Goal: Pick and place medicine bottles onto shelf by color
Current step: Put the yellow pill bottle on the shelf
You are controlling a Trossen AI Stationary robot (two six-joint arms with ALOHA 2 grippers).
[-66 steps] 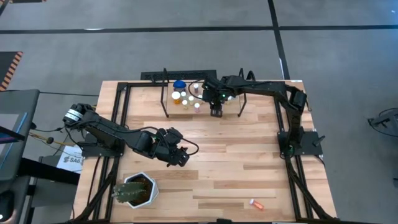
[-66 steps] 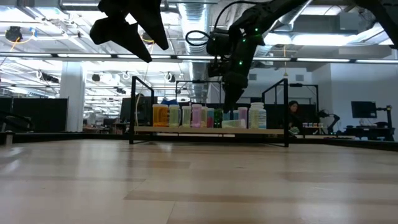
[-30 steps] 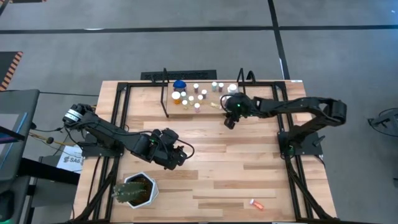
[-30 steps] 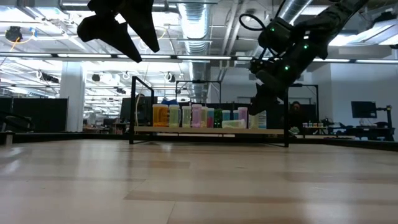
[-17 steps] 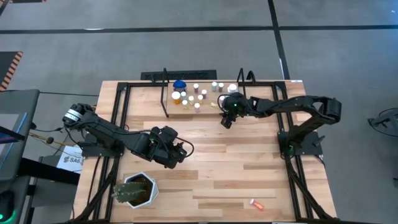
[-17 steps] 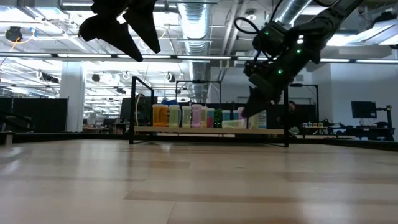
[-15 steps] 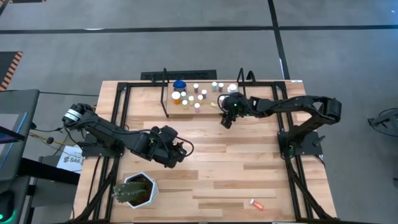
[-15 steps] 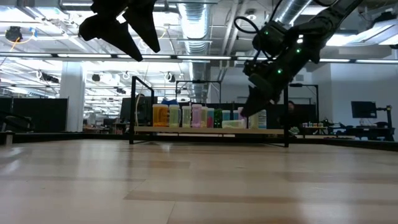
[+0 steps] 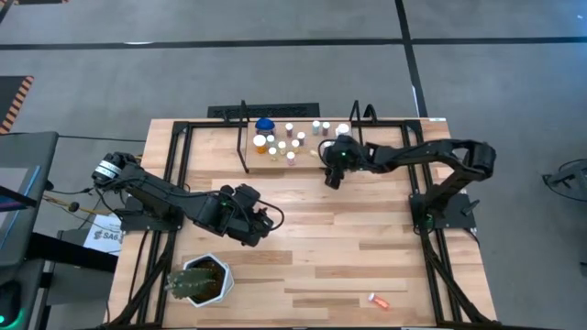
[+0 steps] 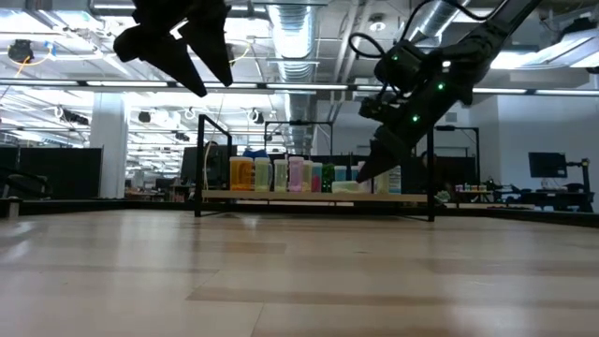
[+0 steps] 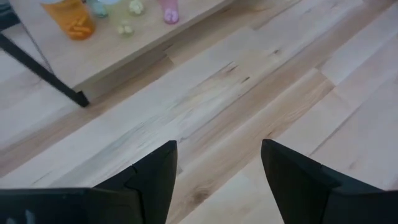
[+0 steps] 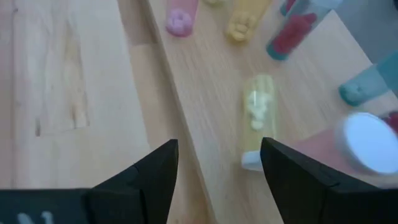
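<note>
The shelf [image 9: 307,161] stands at the table's far side and carries several medicine bottles [image 9: 280,142], orange, pink, yellow and white, one with a blue lid [image 9: 265,124]. A yellowish vial [image 12: 257,118] lies on its side on the shelf, near its near edge, white cap toward my right gripper. My right gripper [image 12: 217,158] is open and hangs by the shelf's near edge [image 9: 326,170], pointing toward the table's left and down, its fingers on either side of the vial's line but short of it. My left gripper [image 11: 217,168] is open above mid-table [image 9: 263,223].
A green plant in a white pot [image 9: 197,280] sits at the near left. One orange vial [image 9: 377,300] lies on the table at the near right. Black rod uprights [image 11: 43,65] frame the shelf's ends. Bare wood lies between the two arms.
My right gripper has gone a little toward the table's right and down, nearer the shelf's near edge, and has rolled somewhat about its own line. The bottles on the shelf have kept their places.
</note>
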